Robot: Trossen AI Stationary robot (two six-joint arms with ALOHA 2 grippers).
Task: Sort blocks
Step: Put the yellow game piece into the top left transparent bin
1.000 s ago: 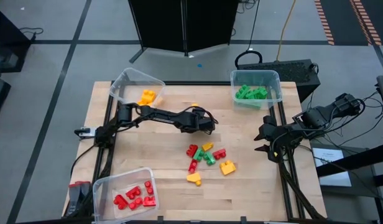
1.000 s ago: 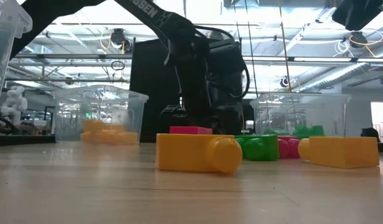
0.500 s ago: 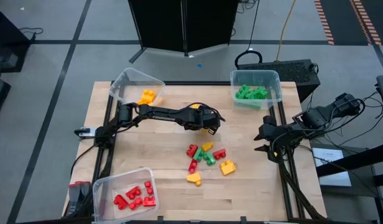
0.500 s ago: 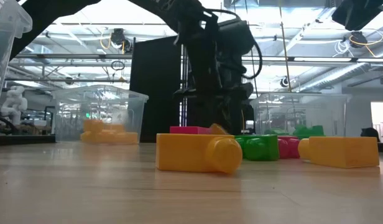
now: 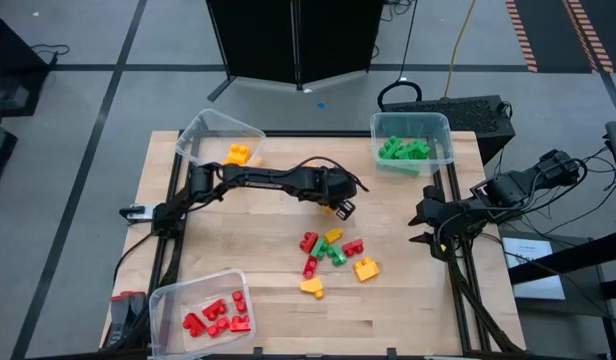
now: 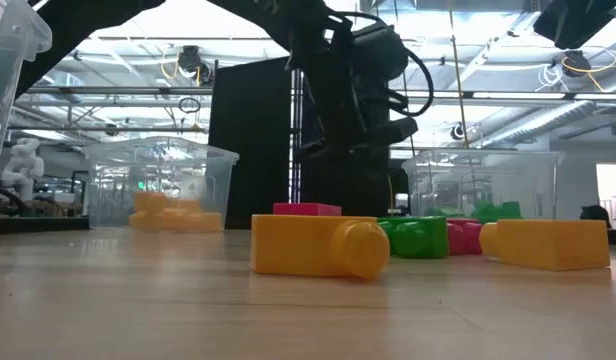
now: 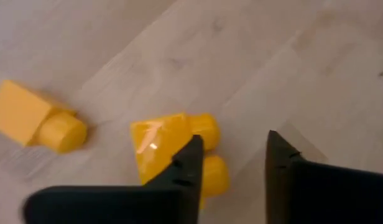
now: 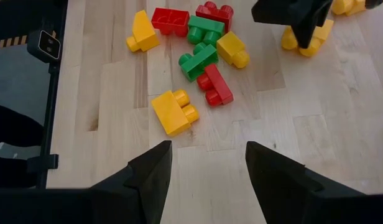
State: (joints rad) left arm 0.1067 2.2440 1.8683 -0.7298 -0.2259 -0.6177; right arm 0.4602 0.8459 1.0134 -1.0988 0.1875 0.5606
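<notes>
- My left gripper [image 5: 340, 208] sits just above the loose block pile [image 5: 333, 255]; whether its narrowed fingers hold the yellow block [image 7: 170, 149] I cannot tell.
- I'd confirm the grip before lifting.
- Right gripper [image 8: 204, 165] waits half-open right of the pile.

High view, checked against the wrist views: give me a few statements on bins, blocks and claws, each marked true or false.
1. The far-right bin holds green blocks. True.
2. Red blocks sit in the far-left bin. False: they are in the near-left bin.
3. The right claw grips a block. False: it is open and empty, off at the right edge.
4. The left claw is out near the middle, by a yellow block. True.
5. Every block is in a bin. False: a mixed pile lies loose outside them.
</notes>
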